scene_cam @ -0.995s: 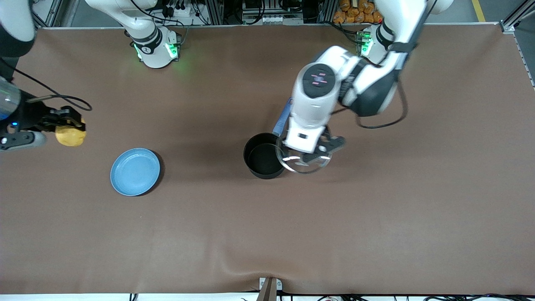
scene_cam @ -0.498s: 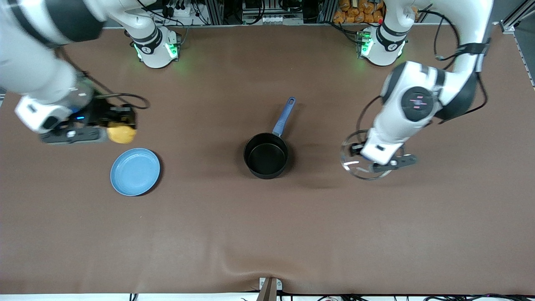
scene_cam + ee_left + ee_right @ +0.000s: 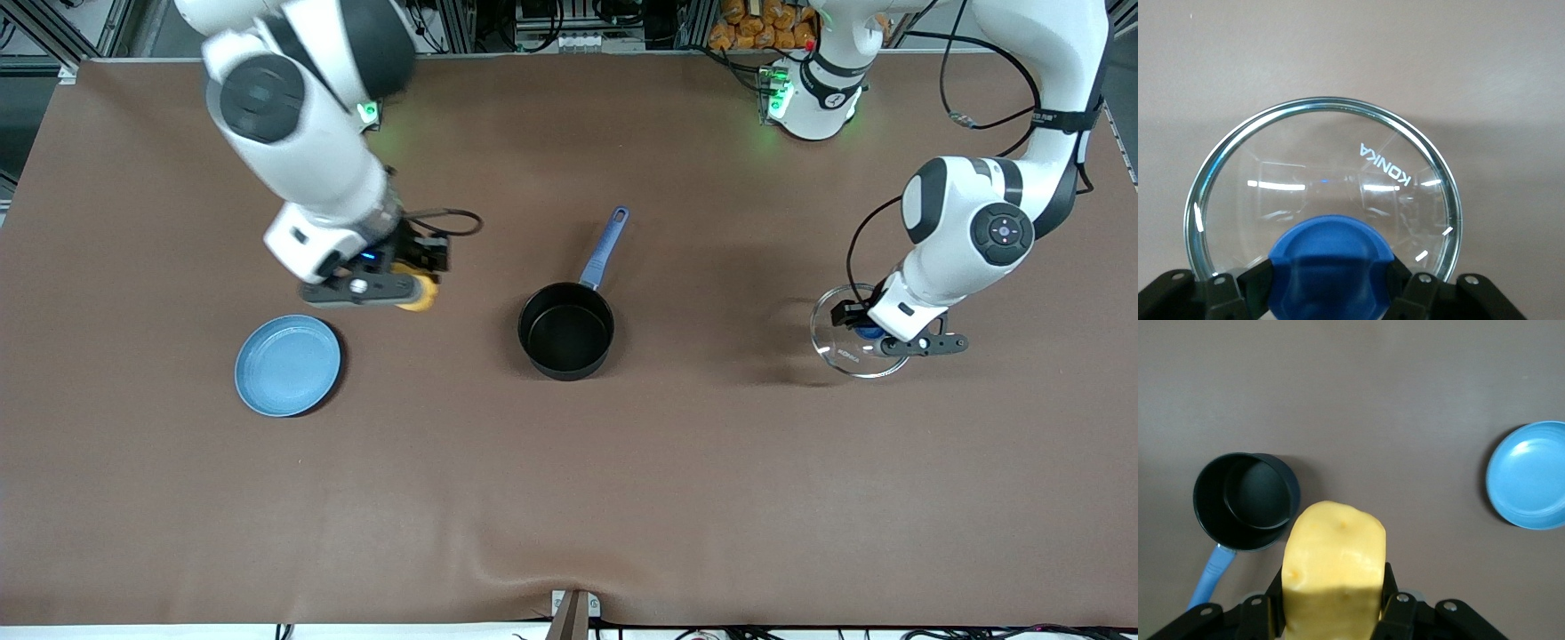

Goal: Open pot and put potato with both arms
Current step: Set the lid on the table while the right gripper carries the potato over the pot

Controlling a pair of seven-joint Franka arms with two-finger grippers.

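Observation:
The black pot with its blue handle stands open and empty at the table's middle; it also shows in the right wrist view. My right gripper is shut on the yellow potato, held above the table between the plate and the pot; the potato shows at the lower middle of the right wrist view. My left gripper is shut on the blue knob of the clear glass lid, low over the table toward the left arm's end. The lid's rim shows only in part in the left wrist view.
A flat light-blue plate lies on the brown table toward the right arm's end, nearer the front camera than the potato; it also shows in the right wrist view. A small fixture sits at the table's near edge.
My right arm has carried the potato from the table's end toward the pot. My left arm has carried the lid farther from the pot toward its own end and lower.

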